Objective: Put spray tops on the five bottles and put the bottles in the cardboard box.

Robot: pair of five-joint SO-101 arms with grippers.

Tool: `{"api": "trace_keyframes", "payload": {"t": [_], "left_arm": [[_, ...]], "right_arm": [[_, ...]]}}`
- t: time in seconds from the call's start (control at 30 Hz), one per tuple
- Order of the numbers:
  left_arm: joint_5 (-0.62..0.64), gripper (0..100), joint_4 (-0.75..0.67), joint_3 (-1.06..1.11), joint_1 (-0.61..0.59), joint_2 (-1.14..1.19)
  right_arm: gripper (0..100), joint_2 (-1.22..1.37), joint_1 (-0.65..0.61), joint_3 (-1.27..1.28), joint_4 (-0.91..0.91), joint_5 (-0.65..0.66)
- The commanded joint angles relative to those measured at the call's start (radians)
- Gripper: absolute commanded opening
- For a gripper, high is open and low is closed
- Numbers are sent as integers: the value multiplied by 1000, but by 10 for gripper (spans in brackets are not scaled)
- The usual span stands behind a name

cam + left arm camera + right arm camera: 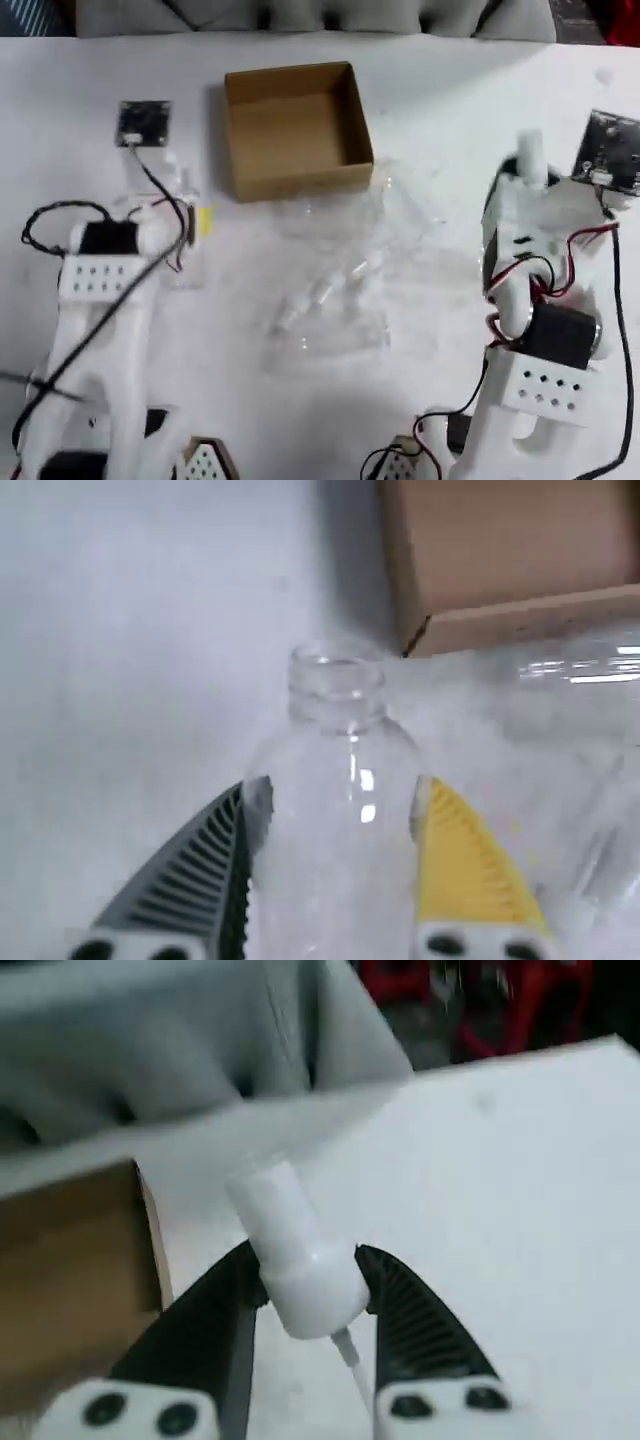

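Left gripper [340, 795] has a bottle [340, 730] in hand: clear, thin-walled plastic, round-shouldered and glossy with small highlights on the curve. One ribbed grey finger [190, 880] and one ribbed yellow finger [465, 870] press against its sides, clamped on the body just below the shoulder. Its long axis runs straight out from the gripper, and the open threaded neck points away from the wrist toward the near corner of the cardboard box [510, 560]; whether its base touches the desk [450, 80] I cannot tell. Over on the other side, the right gripper [308, 1260] has its two black ridged fingers [415, 1330] squeezed onto a spray top [290, 1230]. It is smooth white plastic, a rounded collar under a stubby cylindrical head. The head leans up and away from the fingers, tilted toward the box side, while a thin pale dip tube [350, 1355] trails back between the fingers toward the wrist. From above, the box sits open at the far middle of the white desk, plain brown walls, square, nothing inside. Just in front of it, between the two arms, the loose bottles [330, 290] lie on their sides in a jumble, transparent and hard to separate from each other.
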Motion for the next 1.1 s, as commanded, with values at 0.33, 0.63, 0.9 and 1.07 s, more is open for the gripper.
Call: {"api": "trace_keyframes", "payload": {"t": [0.33, 0.63, 0.9, 1.07], "left_arm": [[-87, 32, -107, 97, 331, -575], [-86, 31, -371, 491, 387, -934], [-86, 31, -549, 694, 486, -1040], [-86, 31, -554, 721, 483, -1118]], "right_arm": [[16, -50, -259, 78, -682, -75], [15, -205, -420, 203, -690, -278], [15, -163, -654, 180, -1000, -264], [15, -56, -789, -12, -1038, -109]]}}
